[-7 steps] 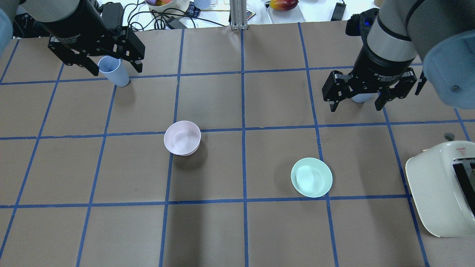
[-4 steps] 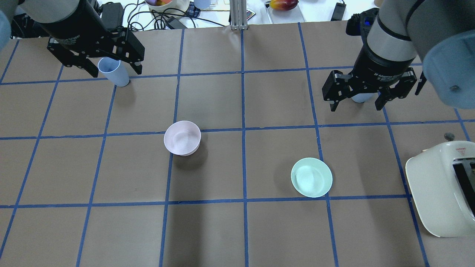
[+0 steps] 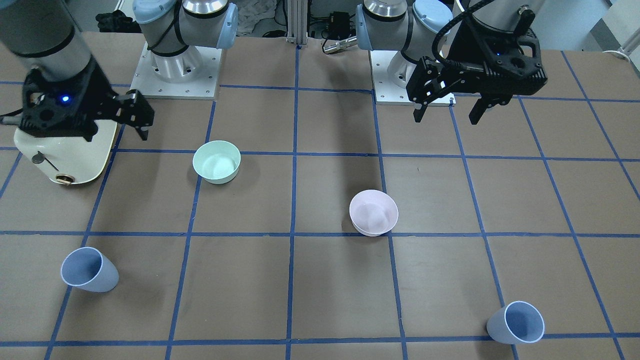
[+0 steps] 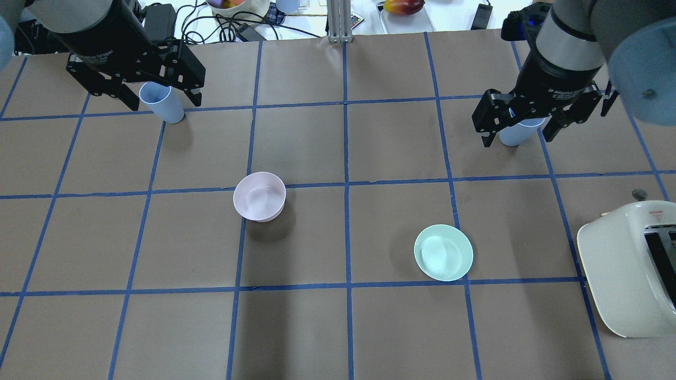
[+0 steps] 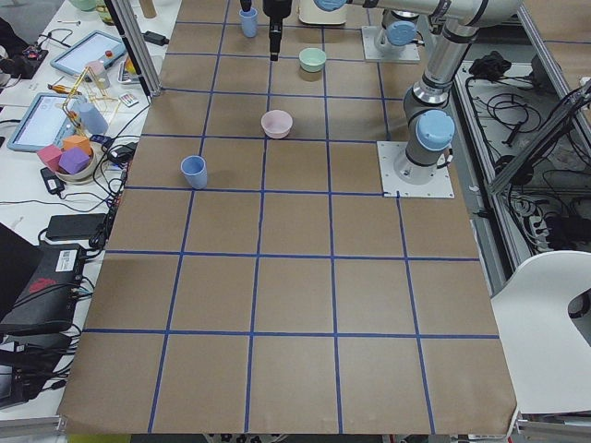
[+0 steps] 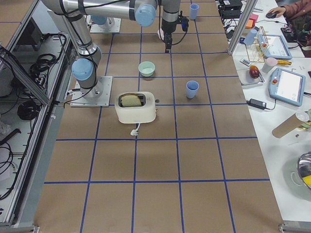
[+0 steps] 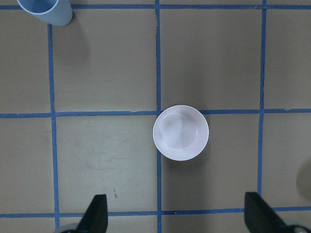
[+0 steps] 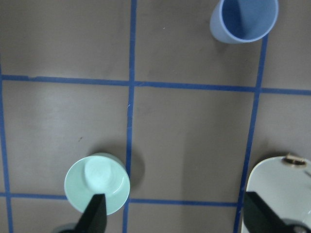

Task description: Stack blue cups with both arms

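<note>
Two blue cups stand upright on the far side of the table. The left cup (image 4: 158, 103) also shows in the front view (image 3: 517, 324) and the left wrist view (image 7: 46, 8). The right cup (image 4: 513, 136) also shows in the front view (image 3: 90, 271) and the right wrist view (image 8: 244, 19). My left gripper (image 4: 162, 101) hangs open and empty high above the table, over the left cup in the overhead view. My right gripper (image 4: 520, 138) is open and empty, high above the right cup. Both wrist views show the fingertips spread wide (image 7: 95, 213) (image 8: 95, 213).
A pale pink bowl (image 4: 259, 196) sits left of centre and a mint-green bowl (image 4: 443, 252) right of centre. A cream toaster (image 4: 623, 274) stands at the table's right edge. Cables and clutter lie beyond the far edge.
My right gripper has moved a little farther away and to the right, now showing more of the right cup below it. My left gripper has hardly moved. Both stay open.
</note>
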`<state>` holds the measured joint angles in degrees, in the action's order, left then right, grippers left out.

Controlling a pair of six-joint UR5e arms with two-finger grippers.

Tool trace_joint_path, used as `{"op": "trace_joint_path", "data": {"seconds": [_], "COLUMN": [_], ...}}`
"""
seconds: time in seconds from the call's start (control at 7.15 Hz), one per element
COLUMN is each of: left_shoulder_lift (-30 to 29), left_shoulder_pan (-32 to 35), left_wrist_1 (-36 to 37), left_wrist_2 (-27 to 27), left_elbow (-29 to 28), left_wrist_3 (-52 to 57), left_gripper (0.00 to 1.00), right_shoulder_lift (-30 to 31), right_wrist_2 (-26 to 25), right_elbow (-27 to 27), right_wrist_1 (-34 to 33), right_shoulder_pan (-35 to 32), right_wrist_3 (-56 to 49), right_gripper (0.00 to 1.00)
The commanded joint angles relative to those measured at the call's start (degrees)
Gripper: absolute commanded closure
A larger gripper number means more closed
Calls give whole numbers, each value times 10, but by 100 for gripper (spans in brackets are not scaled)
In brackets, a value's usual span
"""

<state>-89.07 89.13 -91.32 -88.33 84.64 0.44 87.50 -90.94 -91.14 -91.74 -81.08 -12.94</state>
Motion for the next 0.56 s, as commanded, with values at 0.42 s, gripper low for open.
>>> {"op": "trace_joint_path", "data": {"seconds": [0.42], "left_shoulder_lift": [-16], "left_shoulder_pan": [-5], "left_wrist_1": [5], "left_wrist_2": [1], "left_elbow": [10], "left_wrist_3": [3], "left_gripper": [0], "right_shoulder_lift": [-270], "right_wrist_2": [1], "right_elbow": [226], "right_wrist_1": [-53], "right_shoulder_pan": [62], "right_wrist_3": [-117], "right_gripper": [0]}}
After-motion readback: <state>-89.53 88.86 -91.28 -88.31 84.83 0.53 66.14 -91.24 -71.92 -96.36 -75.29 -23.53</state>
